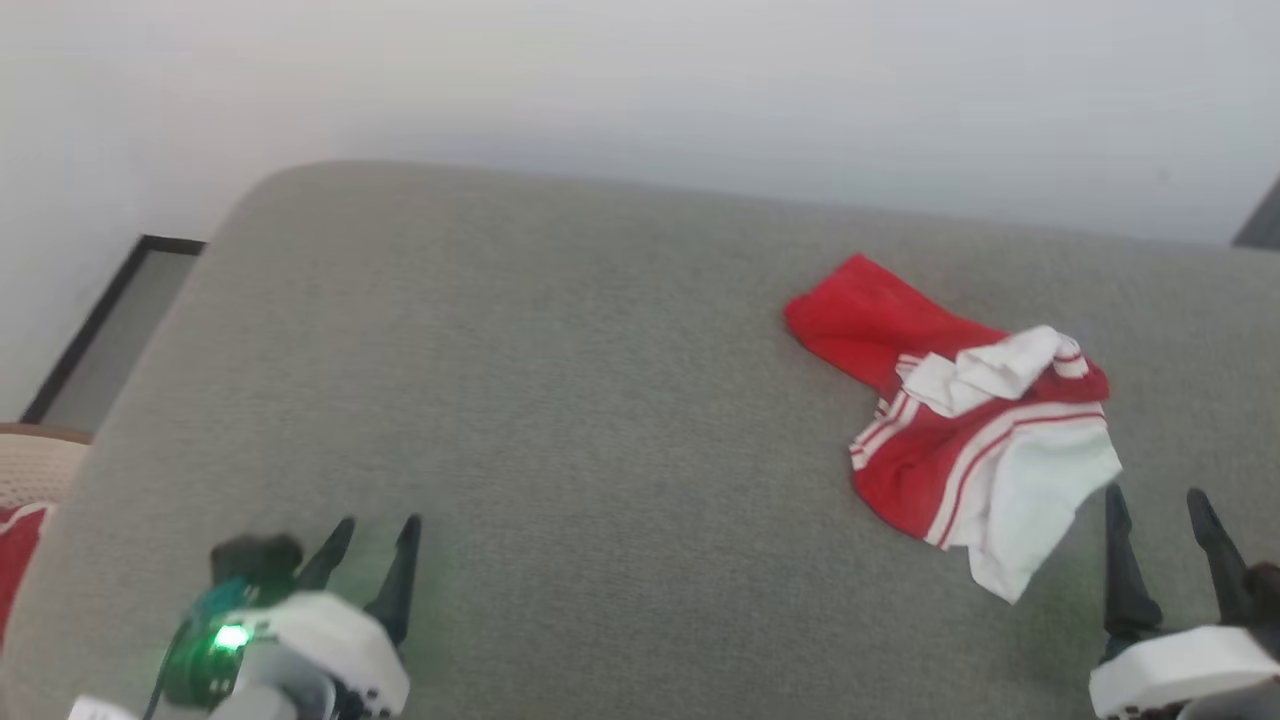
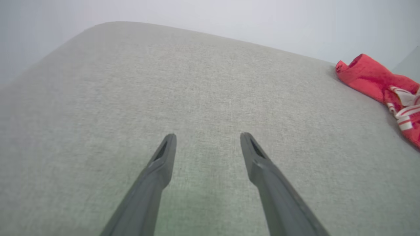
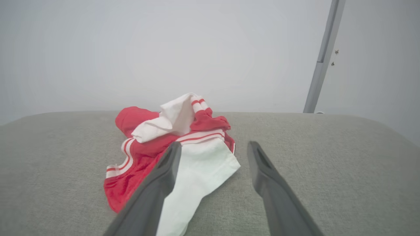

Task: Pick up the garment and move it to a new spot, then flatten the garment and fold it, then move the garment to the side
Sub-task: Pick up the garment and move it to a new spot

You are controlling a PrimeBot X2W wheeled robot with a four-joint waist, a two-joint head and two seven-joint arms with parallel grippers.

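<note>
The garment (image 1: 960, 430), red with white panels and striped trim, lies crumpled on the right part of a grey cushioned surface (image 1: 560, 400). In the right wrist view the garment (image 3: 177, 150) sits just ahead and left of my right gripper (image 3: 213, 147), whose left finger overlaps its white panel. My right gripper (image 1: 1155, 500) stands open at the lower right, close beside the garment's white corner, holding nothing. Far from it at the lower left, my left gripper (image 1: 378, 528) is open over bare cushion. The left wrist view has the garment (image 2: 384, 85) at its right edge, well away from the left gripper (image 2: 206, 137).
A pale wall (image 1: 640, 90) runs behind the cushion's far edge. A dark-framed panel (image 1: 110, 330) and something red over a tan rim (image 1: 20, 500) lie off the cushion's left side. A grey upright post (image 3: 323, 55) stands behind on the right.
</note>
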